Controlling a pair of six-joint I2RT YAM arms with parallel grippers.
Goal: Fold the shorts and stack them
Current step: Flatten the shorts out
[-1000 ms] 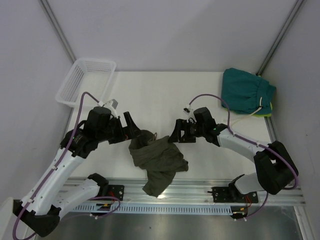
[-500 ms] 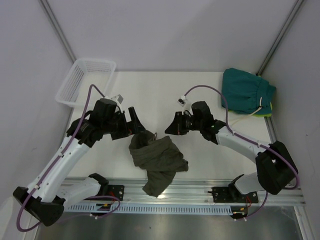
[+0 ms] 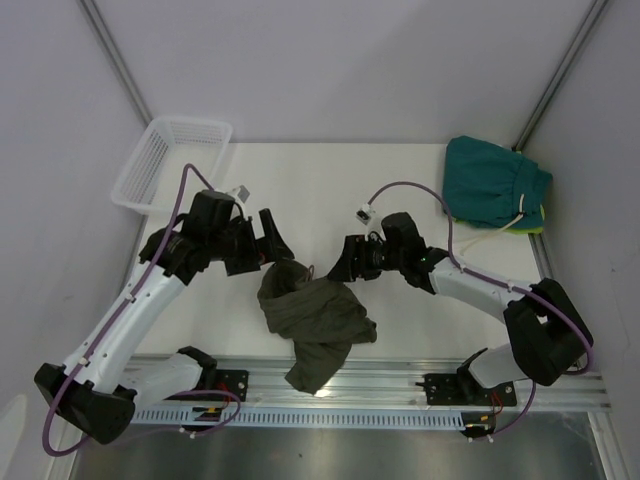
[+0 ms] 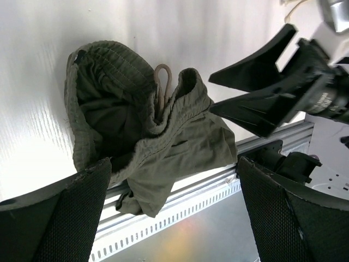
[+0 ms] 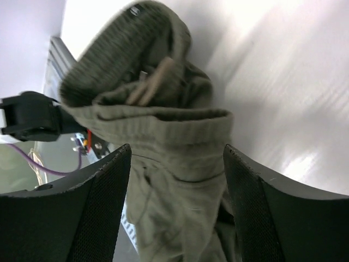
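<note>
The olive-green shorts [image 3: 315,318] lie crumpled near the table's front edge, with one leg hanging over the rail. Their bunched waistband and drawstring loop show in the left wrist view [image 4: 143,123] and the right wrist view [image 5: 158,117]. My left gripper [image 3: 275,245] is open and empty, just above the left end of the waistband [image 4: 174,213]. My right gripper [image 3: 345,268] is open and empty at the right end of the waistband, its jaws on either side of the cloth [image 5: 177,210] without closing on it. The folded teal shorts [image 3: 495,182] with a white drawstring lie at the back right.
A white mesh basket [image 3: 170,160] stands at the back left. A metal rail [image 3: 400,385] runs along the front edge under the hanging leg. The right gripper's black fingers [image 4: 272,93] show close to the shorts in the left wrist view. Walls close in both sides.
The left gripper has edged right and further back along the waistband. The right gripper lifted away a little, then came back down to the waistband's right end. The shorts have not moved.
</note>
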